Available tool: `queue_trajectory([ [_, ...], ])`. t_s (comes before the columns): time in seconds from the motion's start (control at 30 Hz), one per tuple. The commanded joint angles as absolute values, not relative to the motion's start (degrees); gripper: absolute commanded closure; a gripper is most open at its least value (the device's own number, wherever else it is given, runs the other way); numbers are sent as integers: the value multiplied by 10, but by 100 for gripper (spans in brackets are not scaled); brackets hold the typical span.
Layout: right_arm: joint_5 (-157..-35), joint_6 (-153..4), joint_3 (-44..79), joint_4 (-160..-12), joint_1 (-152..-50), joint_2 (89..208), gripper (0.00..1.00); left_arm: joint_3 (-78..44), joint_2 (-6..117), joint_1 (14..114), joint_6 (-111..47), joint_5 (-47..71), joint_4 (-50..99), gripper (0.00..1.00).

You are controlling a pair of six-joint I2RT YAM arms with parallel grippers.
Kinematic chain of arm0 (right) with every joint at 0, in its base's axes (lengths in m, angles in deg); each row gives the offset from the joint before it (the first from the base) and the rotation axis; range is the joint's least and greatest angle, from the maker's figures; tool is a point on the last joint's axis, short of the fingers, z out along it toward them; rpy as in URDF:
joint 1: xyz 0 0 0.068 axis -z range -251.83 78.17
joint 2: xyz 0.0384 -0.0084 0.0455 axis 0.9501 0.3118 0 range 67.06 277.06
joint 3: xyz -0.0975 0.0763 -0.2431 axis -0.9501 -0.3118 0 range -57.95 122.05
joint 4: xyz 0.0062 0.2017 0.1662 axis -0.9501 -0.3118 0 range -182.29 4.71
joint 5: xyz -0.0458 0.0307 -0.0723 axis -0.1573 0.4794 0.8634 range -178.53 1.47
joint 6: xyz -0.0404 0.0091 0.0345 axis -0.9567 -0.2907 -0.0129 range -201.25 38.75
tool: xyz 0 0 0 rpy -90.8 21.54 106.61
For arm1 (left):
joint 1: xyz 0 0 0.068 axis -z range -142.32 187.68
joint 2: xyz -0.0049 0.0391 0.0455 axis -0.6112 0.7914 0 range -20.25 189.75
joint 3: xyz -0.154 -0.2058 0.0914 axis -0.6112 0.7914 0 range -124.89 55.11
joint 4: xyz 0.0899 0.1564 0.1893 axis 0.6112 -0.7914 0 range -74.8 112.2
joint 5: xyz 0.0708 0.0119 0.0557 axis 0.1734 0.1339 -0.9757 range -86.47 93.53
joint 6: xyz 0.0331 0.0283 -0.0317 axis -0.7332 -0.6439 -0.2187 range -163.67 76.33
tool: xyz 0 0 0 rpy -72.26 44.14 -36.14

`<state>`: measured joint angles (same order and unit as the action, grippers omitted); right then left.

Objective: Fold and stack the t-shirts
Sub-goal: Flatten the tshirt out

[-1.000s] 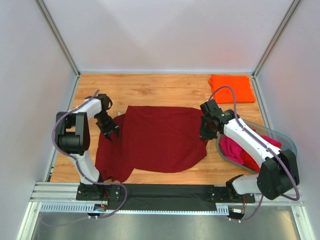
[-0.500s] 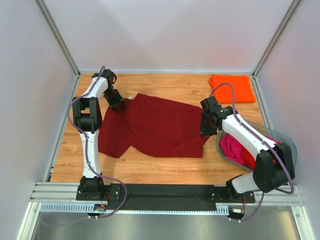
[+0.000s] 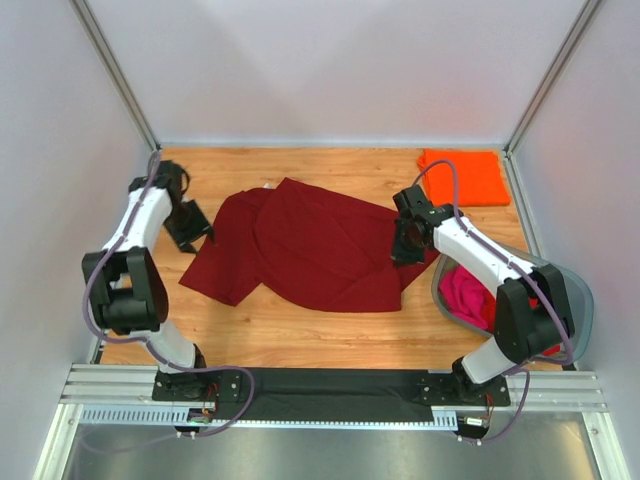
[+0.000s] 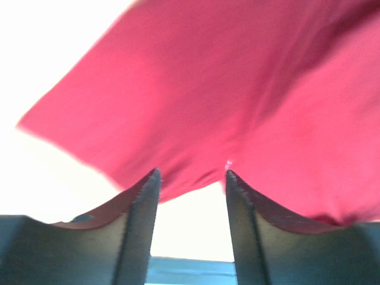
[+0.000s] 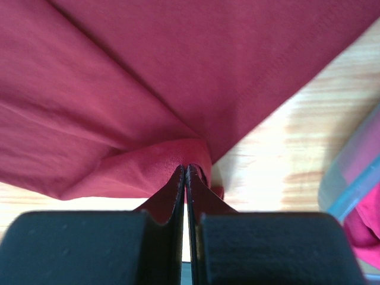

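On the light wooden table [image 3: 300, 325], a dark maroon cloth t-shirt [image 3: 320, 255] is spread askew and creased
Its right edge is pinched between the pressed-together jaws of the right gripper [image 5: 186, 168]; the left gripper [image 4: 190, 174] is seen with jaws parted at the left hem, gripping nothing; were it pulled from one side only, the cloth could be dragged and bunched toward the grey translucent plastic tub [image 3: 583, 285]
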<state>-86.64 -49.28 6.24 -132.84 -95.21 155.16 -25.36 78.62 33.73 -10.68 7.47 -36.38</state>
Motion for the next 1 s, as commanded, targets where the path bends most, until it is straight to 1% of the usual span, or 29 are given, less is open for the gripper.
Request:
queue_trajectory([
  [0.0, -896, -467, 88, -1302, -950, 1575, 100, -166, 752, 239, -135, 30, -359, 43],
  [0.07, -906, -456, 94, -1301, -951, 1590, 100, -139, 748, 181, -153, 42, -346, 44],
  [0.1, -906, -451, 93, -1298, -951, 1593, 100, -131, 741, 170, -156, 47, -334, 44],
  [0.27, -904, -433, 86, -1300, -950, 1603, 100, -104, 768, 160, -169, 113, -224, 44],
  [0.33, -911, -432, 82, -1299, -950, 1602, 100, -97, 804, 146, -163, 176, -199, 46],
  [0.37, -913, -432, 81, -1298, -950, 1601, 100, -100, 813, 139, -165, 180, -195, 47],
  [0.5, -911, -431, 87, -1296, -950, 1599, 100, -91, 826, 139, -173, 158, -199, 47],
  [0.63, -906, -430, 90, -1299, -950, 1606, 100, -71, 803, 138, -182, 87, -220, 47],
  [0.7, -902, -431, 89, -1301, -949, 1608, 100, -51, 787, 139, -194, 92, -204, 47],
  [0.83, -906, -426, 81, -1303, -950, 1612, 100, -49, 780, 139, -209, 126, -202, 48],
  [0.97, -901, -429, 81, -1303, -950, 1613, 100, -93, 780, 139, -215, 119, -253, 50],
])
